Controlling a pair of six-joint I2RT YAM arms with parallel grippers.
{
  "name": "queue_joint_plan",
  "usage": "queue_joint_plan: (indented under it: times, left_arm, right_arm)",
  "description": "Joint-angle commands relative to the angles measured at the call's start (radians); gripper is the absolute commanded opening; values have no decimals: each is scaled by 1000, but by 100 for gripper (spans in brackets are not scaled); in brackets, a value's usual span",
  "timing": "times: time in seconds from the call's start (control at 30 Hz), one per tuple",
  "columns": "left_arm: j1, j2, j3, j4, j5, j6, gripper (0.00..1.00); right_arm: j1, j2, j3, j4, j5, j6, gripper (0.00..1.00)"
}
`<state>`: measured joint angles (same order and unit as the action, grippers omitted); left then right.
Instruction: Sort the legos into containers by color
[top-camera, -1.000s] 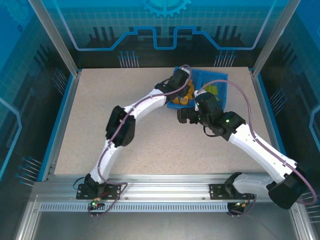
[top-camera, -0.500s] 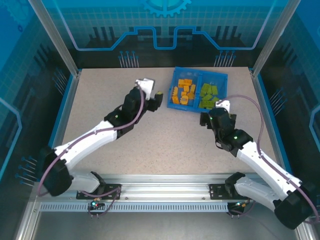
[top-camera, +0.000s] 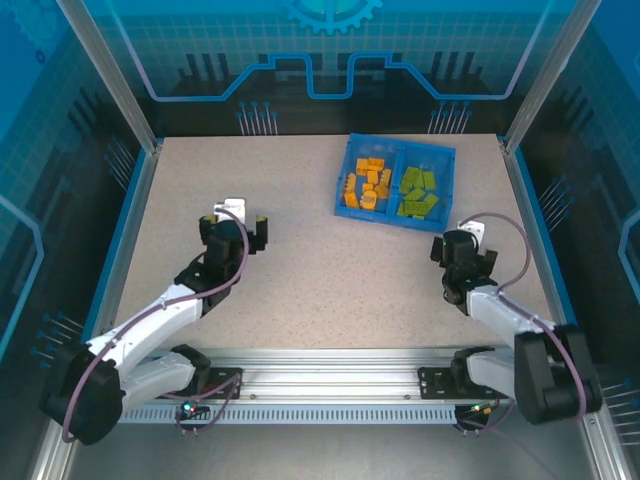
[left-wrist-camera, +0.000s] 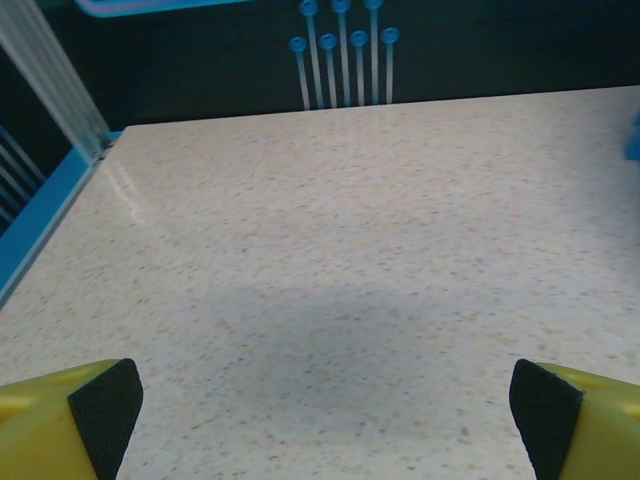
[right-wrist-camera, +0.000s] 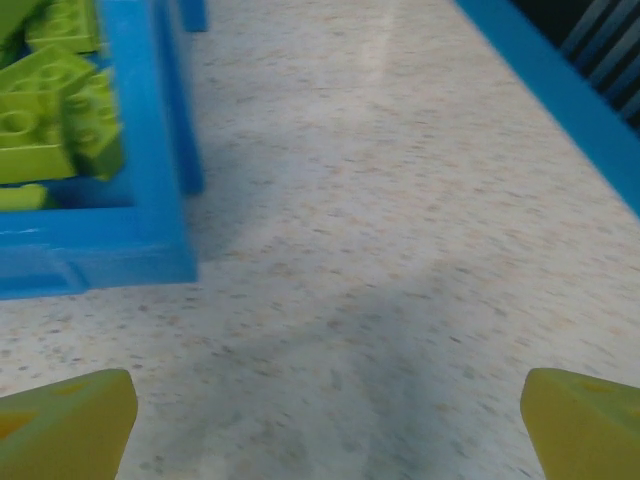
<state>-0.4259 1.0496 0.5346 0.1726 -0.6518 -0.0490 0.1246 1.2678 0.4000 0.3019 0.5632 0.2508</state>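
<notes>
Sorted by colour inside the blue tray (top-camera: 390, 220) at the far right of the table (top-camera: 300, 290): orange legos (top-camera: 366, 186) in the left compartment, lime green legos (top-camera: 420, 192) in the right. Drawn back from the tray within the last second, towards the near edge: left gripper (top-camera: 235, 224), well apart from the tray, jaws gone from half closed to spread wide on nothing, and right gripper (top-camera: 465, 250), near the tray's near right corner, equally wide and empty. Reads as sorting probably finished, with both arms retiring.
</notes>
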Motion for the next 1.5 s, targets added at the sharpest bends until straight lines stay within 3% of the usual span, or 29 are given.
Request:
queue_joint_plan:
  times: [0.0,0.07,0.2,0.27,0.3,0.43,0.67,0.73,0.8,0.83,0.9,1.47]
  left_arm:
    - [24,-18,-72,143,-9,46,99]
    - [35,-18,-114,200,-2,75,99]
    - [91,-8,-157,218,35,74,99]
    - [122,1,-183,256,81,72,99]
    - [141,11,-195,285,115,66,99]
    - [209,115,-201,411,241,68,99]
    - [301,414,-114,576,327,92,99]
    - [375,428,-83,521,443,38,99]
    - [417,444,-110,580,504,9,99]
    - [424,467,-132,649,524,14,99]
    - [424,466,-119,613,584,41,99]
    - [424,466,-121,617,589,43,99]
  right_arm:
    - [-10,103,77,228,-144,-146,99]
    - [-16,168,82,307,-148,-162,100]
    - [-43,195,51,379,-335,-205,100]
    - [-57,256,-31,615,-360,-217,100]
    - [-60,222,-23,524,-343,-189,100]
    - [-29,238,-2,521,-277,-208,100]
    - [-30,235,2,508,-281,-207,100]
    - [-30,235,2,508,-280,-207,100]
    - [-30,235,3,508,-281,-207,100]
    - [-29,235,2,508,-280,-208,100]
    - [-30,235,2,508,-281,-208,100]
    - [-25,237,6,505,-284,-214,100]
